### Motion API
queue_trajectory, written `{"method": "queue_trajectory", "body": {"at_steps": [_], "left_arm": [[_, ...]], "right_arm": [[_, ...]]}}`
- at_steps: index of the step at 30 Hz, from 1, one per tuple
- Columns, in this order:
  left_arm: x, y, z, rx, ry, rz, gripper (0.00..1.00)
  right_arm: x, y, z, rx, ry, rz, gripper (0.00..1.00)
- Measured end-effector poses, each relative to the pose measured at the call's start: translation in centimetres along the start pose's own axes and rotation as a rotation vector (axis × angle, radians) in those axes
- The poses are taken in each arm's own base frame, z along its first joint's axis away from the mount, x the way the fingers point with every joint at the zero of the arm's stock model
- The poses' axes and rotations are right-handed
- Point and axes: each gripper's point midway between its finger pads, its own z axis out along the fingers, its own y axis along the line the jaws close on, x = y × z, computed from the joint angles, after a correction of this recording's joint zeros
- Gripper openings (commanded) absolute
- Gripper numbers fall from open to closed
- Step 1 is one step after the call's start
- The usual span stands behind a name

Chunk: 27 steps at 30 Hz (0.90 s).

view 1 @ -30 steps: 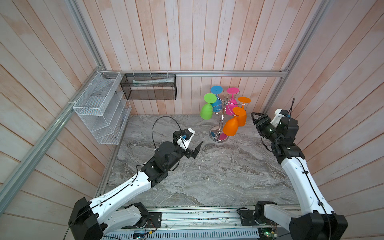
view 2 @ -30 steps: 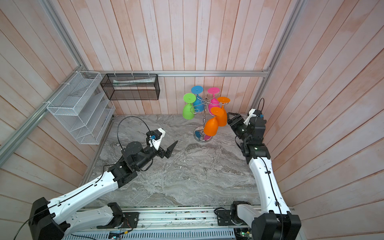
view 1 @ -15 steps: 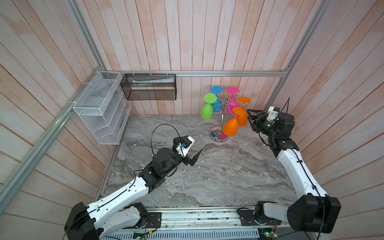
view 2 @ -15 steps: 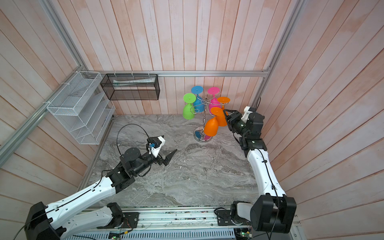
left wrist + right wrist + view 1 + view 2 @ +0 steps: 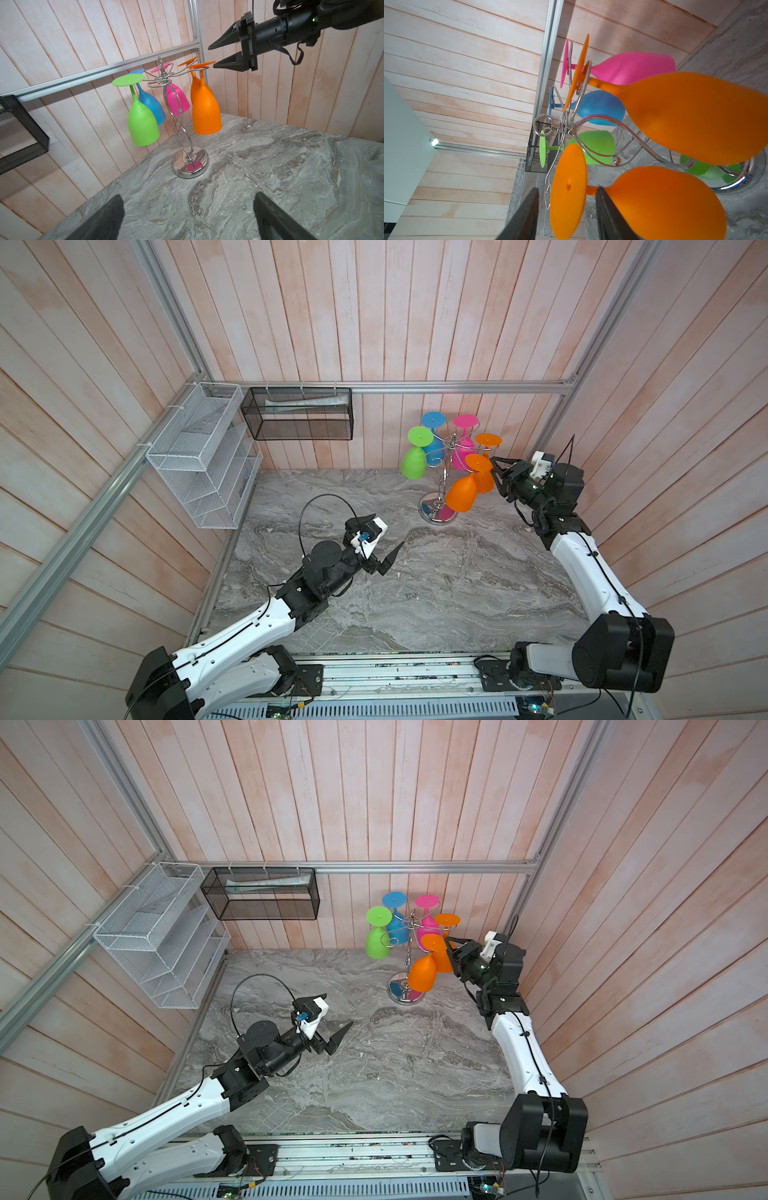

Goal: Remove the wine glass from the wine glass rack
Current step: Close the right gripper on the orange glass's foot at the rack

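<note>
The wine glass rack [image 5: 444, 472] [image 5: 405, 992] [image 5: 190, 164] [image 5: 566, 126], a chrome stand, is at the back right of the table. Upside-down glasses hang from it: green [image 5: 413, 462], blue [image 5: 434, 443], pink [image 5: 463, 448] and two orange. The nearer orange wine glass [image 5: 461, 493] [image 5: 422, 973] [image 5: 205, 112] [image 5: 664, 203] hangs by its foot. My right gripper [image 5: 494, 466] [image 5: 451, 950] [image 5: 211, 57] [image 5: 566, 189] straddles that foot, one finger over the disc and one at the stem, with a gap showing. My left gripper [image 5: 387, 530] [image 5: 338, 1009] [image 5: 188, 195] hovers wide open and empty over mid-table.
A white mesh basket [image 5: 203, 460] hangs on the left wall and a black mesh basket [image 5: 297, 418] on the back wall. Wooden walls close in on three sides. The marble tabletop [image 5: 436, 593] lies between the arms. The right wall is close behind my right arm.
My right gripper has reached in to the rack and its jaws have narrowed round the orange glass's foot. My left arm has drawn back a little from the rack.
</note>
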Motion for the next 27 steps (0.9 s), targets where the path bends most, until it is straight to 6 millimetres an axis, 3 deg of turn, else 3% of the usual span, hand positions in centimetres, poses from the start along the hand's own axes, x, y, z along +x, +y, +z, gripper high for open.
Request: {"method": "queue_trajectory", "body": {"at_steps": [5,14,27], "left_arm": [[0.0,0.0,0.0,0.0,-0.002,0.0,0.99],[-0.1,0.0,0.0,0.001,-0.004,0.0,0.99],[-0.1,-0.1,0.0,0.002,-0.006,-0.001,0.99]], "right_arm": [[-0.1,0.3,0.2,-0.025,0.002,0.02,0.35],[-0.1,-0.4,1.0,-0.027,0.015,0.061,0.32],[0.3,-0.4,1.5,-0.036,0.029,0.074,0.11]]}}
